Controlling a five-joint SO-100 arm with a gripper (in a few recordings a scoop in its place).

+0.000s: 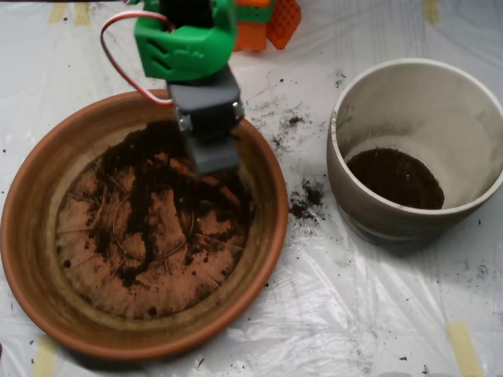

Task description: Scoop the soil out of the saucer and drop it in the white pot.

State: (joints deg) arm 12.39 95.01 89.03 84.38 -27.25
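The tool (212, 153), a grey scoop under a green arm (185, 43), hangs over the upper right part of the saucer (31, 236), its tip clear above the soil (149, 196). From above its own body hides the lower edges, so I cannot tell whether its halves, now together, carry any soil. The soil lies in thin dark streaks and clumps across the upper and middle part of the saucer floor, with bare ridged clay between them. The white pot (471, 86) stands to the right, apart from the saucer; its right side is cut off by the picture edge, and a dark layer of soil sits at its bottom. Spilled crumbs (305, 200) lie on the plastic-covered tabletop (330, 314) between the two. A red wire (118, 67) loops off the arm, whose base is cut off at the top.
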